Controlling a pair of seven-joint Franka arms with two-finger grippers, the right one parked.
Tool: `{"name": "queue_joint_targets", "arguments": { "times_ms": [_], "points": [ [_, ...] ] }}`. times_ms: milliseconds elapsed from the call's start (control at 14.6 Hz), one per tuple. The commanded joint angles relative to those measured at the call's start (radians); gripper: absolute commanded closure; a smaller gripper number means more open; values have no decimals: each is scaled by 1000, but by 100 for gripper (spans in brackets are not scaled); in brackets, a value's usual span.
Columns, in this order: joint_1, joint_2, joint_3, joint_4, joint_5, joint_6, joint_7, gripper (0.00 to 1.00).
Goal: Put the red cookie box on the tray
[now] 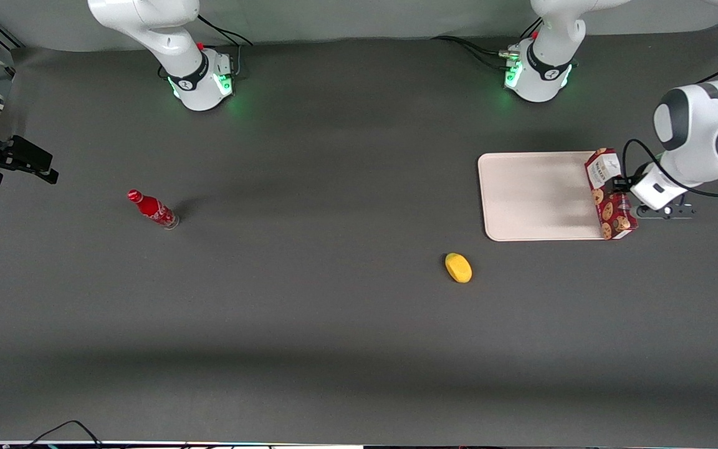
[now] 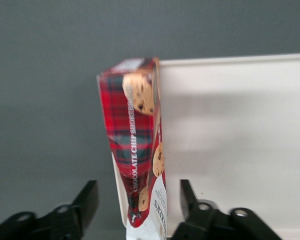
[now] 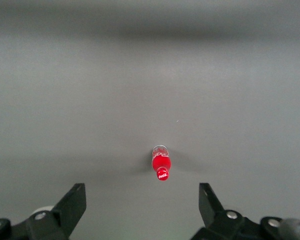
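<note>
Standing on the tray's (image 1: pixel 533 196) edge, the red cookie box (image 2: pixel 137 150) sits between the hand's (image 2: pixel 139 200) spread fingers — released.

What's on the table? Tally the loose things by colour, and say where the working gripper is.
Red: 2, the long dark-red cookie box and small red bottle
Cream-white: 1, the flat tray
Yellow: 1, the oval yellow object
Total: 4
Open left gripper straddles the box.

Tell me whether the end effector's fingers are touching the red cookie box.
Apart. The left wrist view shows the end effector open around the red cookie box, with a visible gap between each finger and the carton.
</note>
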Motion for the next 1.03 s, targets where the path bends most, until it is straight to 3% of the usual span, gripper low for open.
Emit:
{"name": "queue_joint_targets", "arguments": {
  "times_ms": [0,411,753,959],
  "points": [
    [-51,-15,-6,209,12,-206,-12,0],
    [-59,5,-61,479,1,-280,-15,0],
    [-65,45,-136,758,-8,-511,-12,0],
    [-60,46,-144,843,-129,-599,-33,0]
  ]
}}
